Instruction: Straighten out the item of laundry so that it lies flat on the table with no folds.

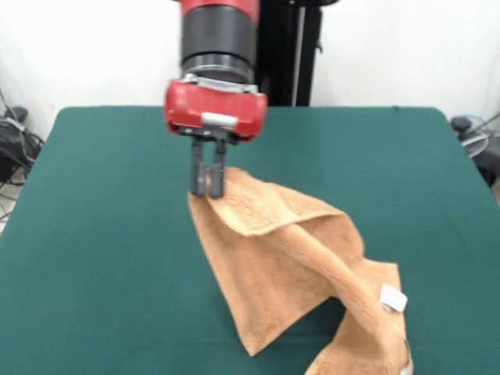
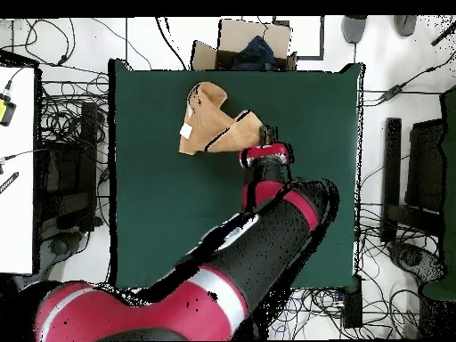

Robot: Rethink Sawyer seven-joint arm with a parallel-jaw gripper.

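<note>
In the front view, one gripper (image 1: 208, 190) at upper centre has its jaws pinched together on a corner of the single towel (image 1: 289, 269), which drapes toward the lower right of the green table (image 1: 101, 234) with one white tag (image 1: 394, 298) showing, while the overhead view shows that one towel (image 2: 214, 129) bunched at the table's (image 2: 160, 205) upper centre beside the arm (image 2: 267, 232).

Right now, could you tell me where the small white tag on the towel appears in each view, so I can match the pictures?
Front view: the white tag sits at lower right, on the towel fold that trails toward the bottom edge.
Overhead view: the tag is at upper left of centre, on the towel's left edge.
Shared landmark: the gripper pinching the towel's opposite end above the table.
</note>
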